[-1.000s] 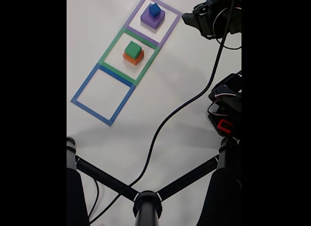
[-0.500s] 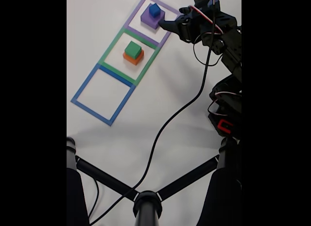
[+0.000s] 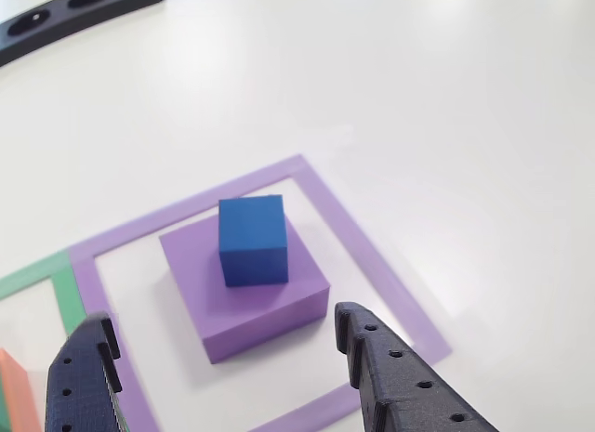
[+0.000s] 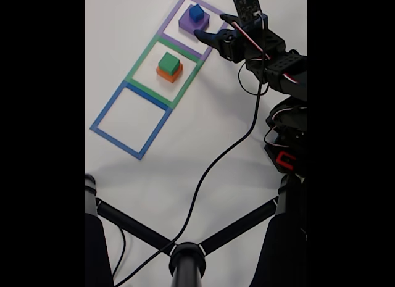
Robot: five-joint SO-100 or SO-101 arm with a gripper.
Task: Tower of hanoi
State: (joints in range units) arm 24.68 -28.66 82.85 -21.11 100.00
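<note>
A small blue cube (image 3: 251, 240) (image 4: 196, 13) sits on a larger purple block (image 3: 270, 307) (image 4: 187, 23) inside the purple square frame (image 3: 372, 255) (image 4: 213, 40). A green cube (image 4: 168, 62) rests on an orange block (image 4: 171, 75) in the green frame (image 4: 143, 55). The blue frame (image 4: 102, 117) holds nothing. My gripper (image 3: 223, 320) (image 4: 210, 24) is open, just short of the purple block on its right side in the fixed view, with its dark fingers (image 3: 390, 376) spread wider than the block and nothing between them.
A black cable (image 4: 213, 154) runs from the arm across the white table to a black tripod-like stand (image 4: 185, 256) at the bottom. The arm's base (image 4: 287, 139) stands at the right edge. A black part with two holes (image 3: 74, 9) lies at the far left.
The arm has swung left from the right edge towards the purple frame, and the gripper now sits low beside the purple block with its fingers spread. The blocks have not moved.
</note>
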